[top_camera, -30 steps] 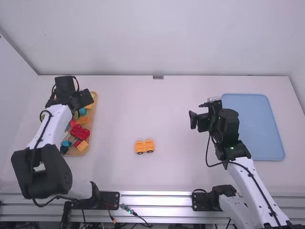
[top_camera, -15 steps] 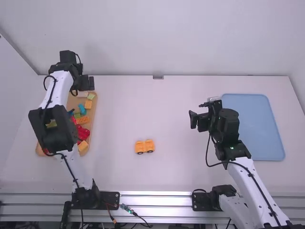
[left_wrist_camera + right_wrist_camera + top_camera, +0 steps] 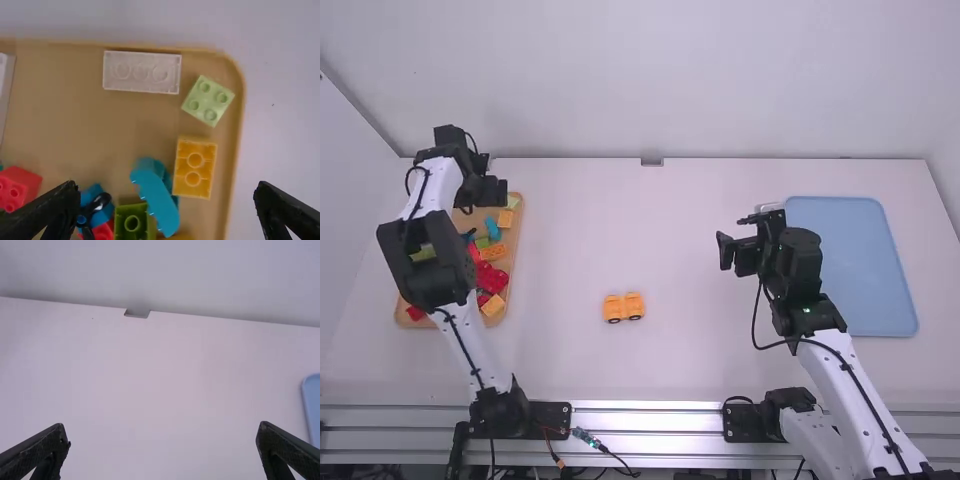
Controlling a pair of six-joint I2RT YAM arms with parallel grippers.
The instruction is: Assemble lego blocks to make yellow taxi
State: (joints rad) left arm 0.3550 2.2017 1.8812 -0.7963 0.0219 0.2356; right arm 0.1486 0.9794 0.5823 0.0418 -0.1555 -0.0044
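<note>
The left gripper is held, fingers parted, above the tray; the right gripper is likewise spread. The orange piece (2 wheels are seen) is placed on the table between the arms.

The tray is tan. Inside it, one block is pale green. Outside it, the wheeled piece is orange.
</note>
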